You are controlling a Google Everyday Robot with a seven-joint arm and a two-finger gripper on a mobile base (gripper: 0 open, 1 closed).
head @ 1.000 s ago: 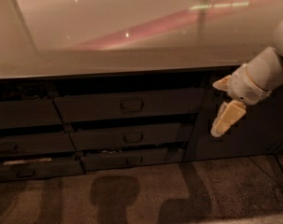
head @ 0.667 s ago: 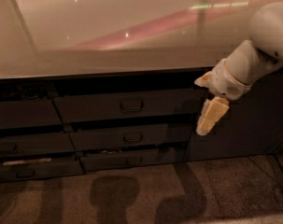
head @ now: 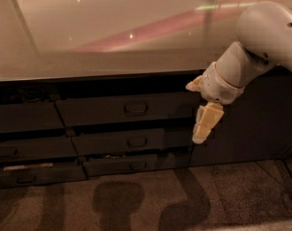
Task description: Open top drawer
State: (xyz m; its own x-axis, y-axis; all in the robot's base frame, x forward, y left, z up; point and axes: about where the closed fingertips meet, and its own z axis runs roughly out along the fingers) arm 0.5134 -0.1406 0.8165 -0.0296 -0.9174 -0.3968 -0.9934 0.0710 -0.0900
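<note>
The top drawer is the widest dark grey front under the countertop, with a small loop handle at its centre. It sits flush with the fronts around it. My gripper hangs on the white arm at the drawer's right end, in front of it and to the right of the handle. Its beige fingers are spread apart, one pointing down and one pointing left, and hold nothing.
Two narrower drawer fronts lie below the top one, and more fronts to the left. A dark cabinet door is on the right. A pale glossy countertop overhangs. The floor is carpeted.
My arm and gripper have moved left, from in front of the cabinet door to the right end of the top drawer. The drawer has not moved.
</note>
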